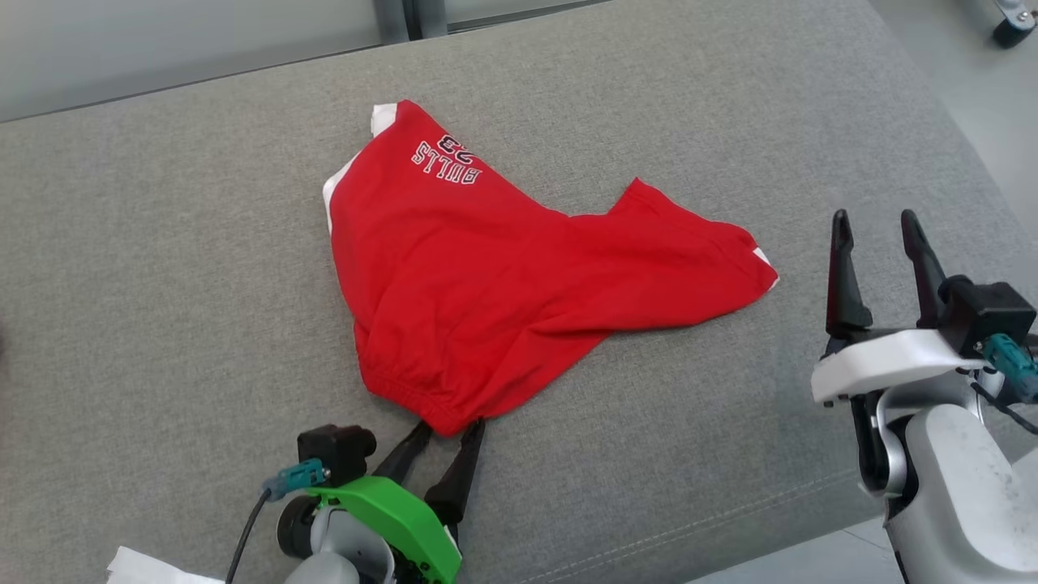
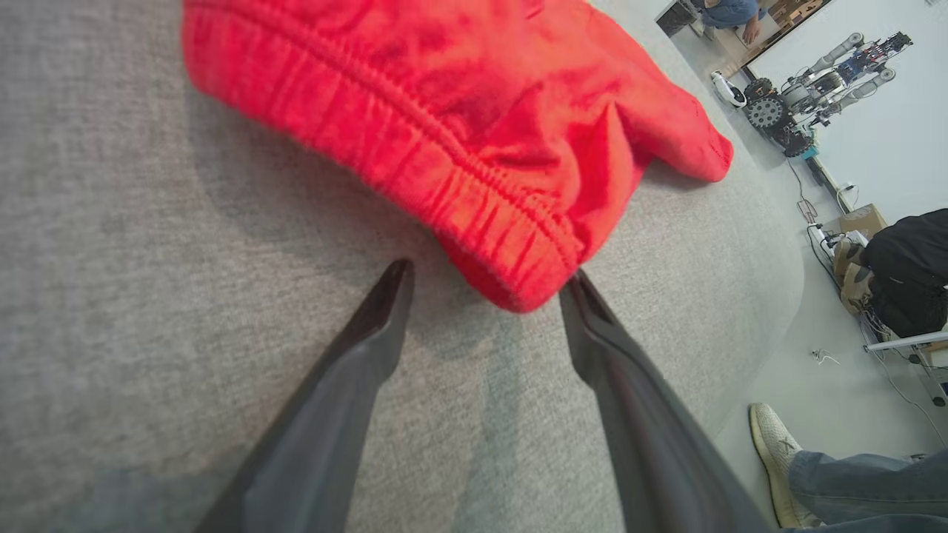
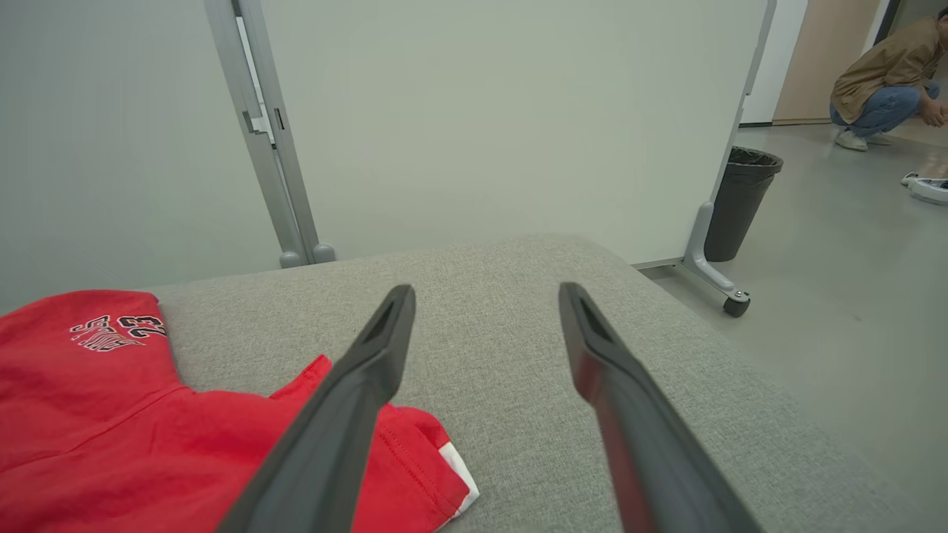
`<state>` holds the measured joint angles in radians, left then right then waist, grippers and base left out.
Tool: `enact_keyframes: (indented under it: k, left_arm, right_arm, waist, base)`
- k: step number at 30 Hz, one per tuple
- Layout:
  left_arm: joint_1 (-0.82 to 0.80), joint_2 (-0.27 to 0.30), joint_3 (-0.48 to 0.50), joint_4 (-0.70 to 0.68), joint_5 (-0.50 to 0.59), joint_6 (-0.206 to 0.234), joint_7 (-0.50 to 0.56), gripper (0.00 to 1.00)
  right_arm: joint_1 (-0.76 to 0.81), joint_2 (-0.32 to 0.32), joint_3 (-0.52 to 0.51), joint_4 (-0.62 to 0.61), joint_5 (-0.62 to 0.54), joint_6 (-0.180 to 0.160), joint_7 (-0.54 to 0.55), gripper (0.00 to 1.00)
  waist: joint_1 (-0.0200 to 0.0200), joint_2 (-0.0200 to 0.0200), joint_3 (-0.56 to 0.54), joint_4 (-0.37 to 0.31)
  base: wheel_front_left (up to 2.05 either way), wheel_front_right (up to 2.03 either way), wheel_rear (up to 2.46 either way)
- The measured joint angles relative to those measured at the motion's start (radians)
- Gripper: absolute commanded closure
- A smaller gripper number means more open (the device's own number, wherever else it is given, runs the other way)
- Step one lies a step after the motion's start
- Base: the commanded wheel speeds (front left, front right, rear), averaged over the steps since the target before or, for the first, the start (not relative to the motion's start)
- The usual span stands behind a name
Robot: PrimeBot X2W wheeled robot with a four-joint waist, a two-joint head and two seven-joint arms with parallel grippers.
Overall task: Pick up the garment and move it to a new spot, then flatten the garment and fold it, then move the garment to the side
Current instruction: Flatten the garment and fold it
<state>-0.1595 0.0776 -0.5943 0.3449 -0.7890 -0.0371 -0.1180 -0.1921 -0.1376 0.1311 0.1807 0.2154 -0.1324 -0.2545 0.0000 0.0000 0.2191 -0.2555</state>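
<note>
The garment [image 1: 503, 284] is a pair of red shorts with white trim and white lettering, spread in loose folds on a grey cushioned surface [image 1: 162, 243]. Its elastic waistband corner [image 2: 511, 274] points toward me. My left gripper [image 1: 452, 424] is open at that corner, one finger on each side of the waistband tip; nothing is clamped between them. In the left wrist view the left gripper [image 2: 489, 274] straddles the same corner. My right gripper [image 1: 875, 215] is open and held above the cushion, to the right of the shorts' leg hem [image 3: 444, 474].
The cushion's front edge [image 1: 730, 527] runs at lower right, with floor beyond. A white partition on castors [image 3: 481, 111] stands behind the cushion, a black bin [image 3: 740, 200] beside it. A person crouches far off [image 3: 881, 89]; a shoe and jeans leg [image 2: 785, 459] are near the cushion.
</note>
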Motion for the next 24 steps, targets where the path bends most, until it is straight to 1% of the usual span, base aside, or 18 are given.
enact_keyframes:
  k: [6, 7, 9, 10, 11, 15, 19, 22, 24]
  left_arm:
    - [-0.04, -0.003, -0.001, 0.009, 0.001, -0.011, -0.011, 0.0]
    - [-0.042, -0.003, 0.002, 0.011, 0.001, -0.011, -0.011, 0.33]
    - [-0.052, -0.003, 0.005, 0.012, 0.001, -0.011, -0.011, 0.61]
    - [-0.058, -0.003, 0.007, 0.012, 0.001, -0.011, -0.01, 0.86]
    - [-0.064, -0.003, 0.007, 0.012, 0.002, -0.011, -0.01, 1.0]
    - [-0.083, 0.006, 0.009, -0.009, 0.005, -0.011, 0.006, 1.0]
    - [-0.095, 0.017, 0.005, -0.05, 0.013, -0.005, 0.039, 1.0]
    - [-0.129, 0.043, -0.017, -0.111, 0.028, -0.002, 0.086, 1.0]
    - [-0.162, 0.064, -0.031, -0.159, 0.062, 0.001, 0.119, 1.0]
  right_arm:
    - [0.102, -0.002, 0.04, 0.0, -0.055, 0.0, 0.0, 0.0]
    - [0.114, 0.001, 0.044, 0.001, -0.06, 0.0, 0.0, 0.0]
    - [0.136, 0.006, 0.049, 0.001, -0.066, 0.0, 0.0, 0.0]
    - [0.146, 0.007, 0.054, 0.001, -0.068, 0.0, 0.0, 0.0]
    - [0.154, 0.008, 0.062, 0.001, -0.071, 0.0, 0.0, 0.0]
    - [0.18, 0.02, 0.093, -0.001, -0.086, 0.0, 0.0, 0.0]
    - [0.186, 0.03, 0.098, -0.006, -0.086, 0.0, 0.0, 0.0]
    - [0.191, 0.04, 0.093, -0.015, -0.086, 0.0, 0.0, 0.0]
    - [0.205, 0.043, 0.095, -0.018, -0.087, 0.0, 0.0, 0.0]
  waist:
    - [0.0, 0.0, 0.011, -0.01]
    - [0.0, 0.0, 0.012, -0.01]
    - [0.0, 0.0, 0.013, -0.008]
    - [0.0, 0.0, 0.013, -0.006]
    - [0.0, 0.0, 0.013, -0.004]
    - [0.0, 0.0, 0.008, 0.0]
    - [0.0, 0.0, 0.006, 0.001]
    - [0.0, 0.0, 0.003, 0.004]
    - [0.0, 0.0, 0.001, 0.008]
  base:
    - [0.0, 0.0, 0.0]
    - [0.0, 0.0, 0.0]
    - [0.0, 0.0, 0.0]
    - [0.0, 0.0, 0.0]
    - [0.0, 0.0, 0.0]
    - [0.0, 0.0, 0.0]
    - [0.0, 0.0, 0.0]
    - [0.0, 0.0, 0.0]
    - [0.0, 0.0, 0.0]
